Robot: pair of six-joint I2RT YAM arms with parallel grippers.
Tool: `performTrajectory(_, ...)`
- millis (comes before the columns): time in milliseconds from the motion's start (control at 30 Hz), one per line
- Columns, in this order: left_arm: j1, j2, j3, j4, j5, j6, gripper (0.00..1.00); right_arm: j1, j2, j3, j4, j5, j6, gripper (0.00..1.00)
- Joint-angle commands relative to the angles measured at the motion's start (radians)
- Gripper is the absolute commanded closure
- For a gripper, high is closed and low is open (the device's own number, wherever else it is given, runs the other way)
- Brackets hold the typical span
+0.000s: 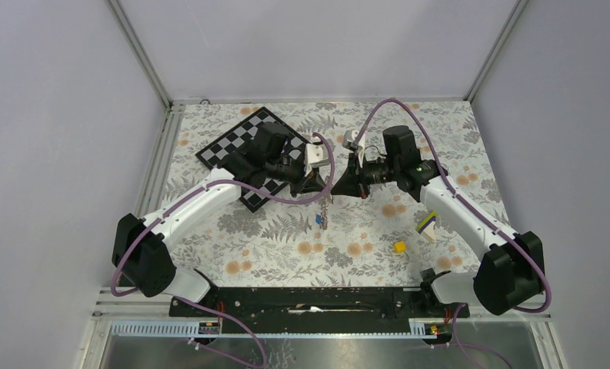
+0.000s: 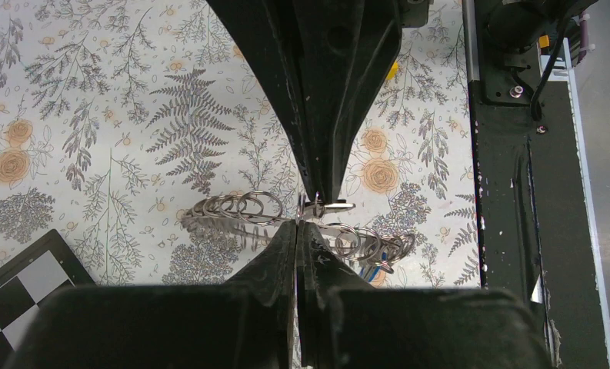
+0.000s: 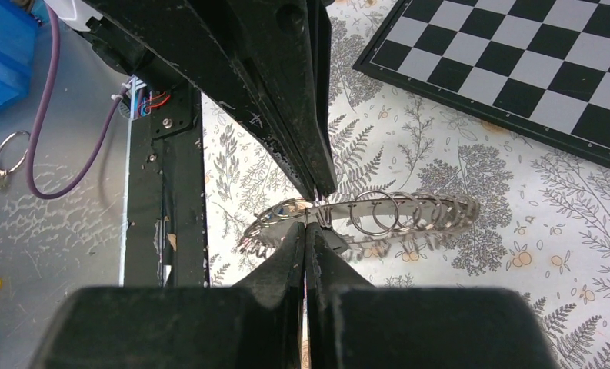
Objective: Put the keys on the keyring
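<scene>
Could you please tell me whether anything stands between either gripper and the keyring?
Nothing visible does. The left gripper and the right gripper are both shut on the keyring itself, tip to tip, holding it above the table.

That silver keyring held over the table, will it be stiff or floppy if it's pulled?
Probably floppy: the keyring looks like many small linked rings, bending in a loose curve. Likely slippery too, being thin shiny metal.

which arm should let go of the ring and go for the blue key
Left, narrowly: both the left gripper and right gripper pinch the keyring at one spot, and the blue key sits slightly to the left's side.
</scene>
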Motion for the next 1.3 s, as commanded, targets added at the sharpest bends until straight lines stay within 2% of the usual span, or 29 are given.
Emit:
performTrajectory(0,-0.007,-0.04,0.005,0.067,0.013,0.013,1.0,0.017,0.01,0.042,-0.013,-0.025,-0.027,1.0)
performTrajectory(1267,-0.011,-0.054,-0.007,0.049,0.035,0.041,1.0,0.003,0.017,0.051,-0.016,0.041,-0.027,1.0)
